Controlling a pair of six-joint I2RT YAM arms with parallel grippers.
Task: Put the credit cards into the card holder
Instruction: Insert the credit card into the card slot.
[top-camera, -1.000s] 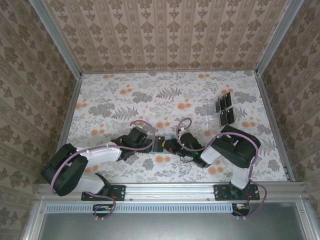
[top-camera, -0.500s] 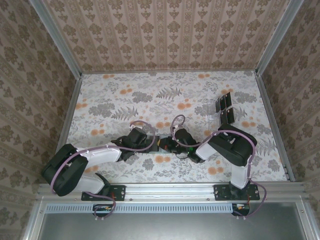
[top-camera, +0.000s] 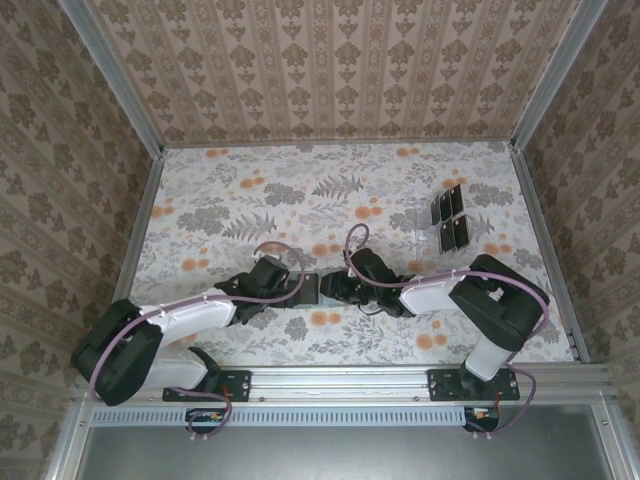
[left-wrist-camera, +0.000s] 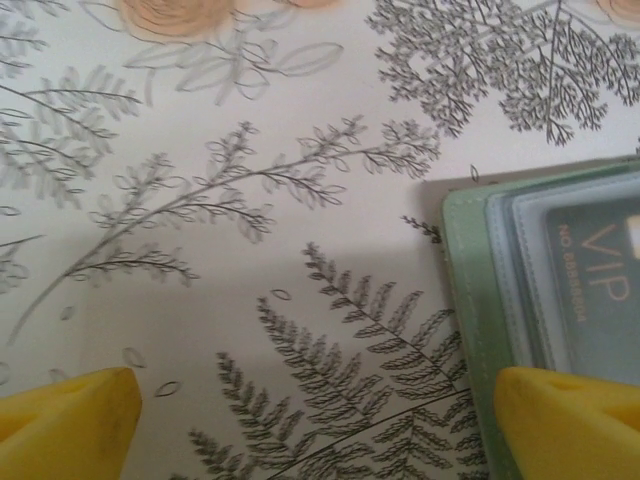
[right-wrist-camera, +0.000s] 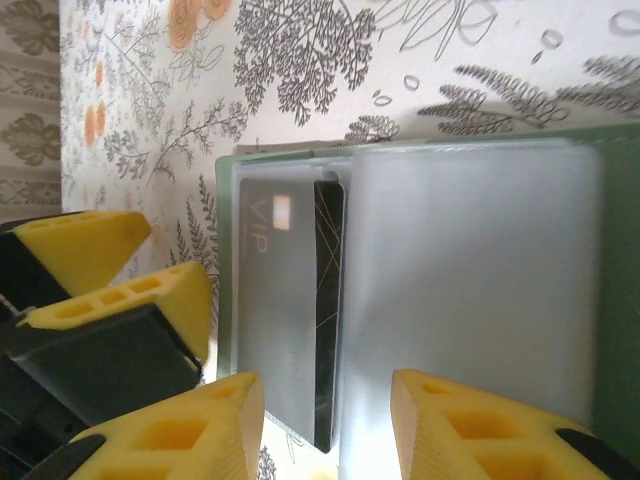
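Note:
The card holder (right-wrist-camera: 480, 250) lies open on the table, a grey-green wallet with clear plastic sleeves, seen between the two grippers as a grey patch (top-camera: 313, 289). One black credit card (right-wrist-camera: 328, 300) marked VIP sits partly inside a sleeve, its edge between the fingers of my right gripper (right-wrist-camera: 325, 425), which stands open with a gap on both sides of the card. My left gripper (left-wrist-camera: 320, 430) is wide open, its right fingertip (left-wrist-camera: 570, 420) resting on the holder's green edge (left-wrist-camera: 470, 300). More black credit cards (top-camera: 452, 207) stand in a clear rack at the back right.
The clear tiered rack (top-camera: 438, 228) stands near the right wall. Both arms lie low across the front of the floral table (top-camera: 300, 190), wrists meeting at the centre. Patterned walls close in three sides.
My right gripper has gone from shut to open, letting go of the card in the holder. The right arm has stretched left, its elbow swinging out to the right. The left gripper stays open.

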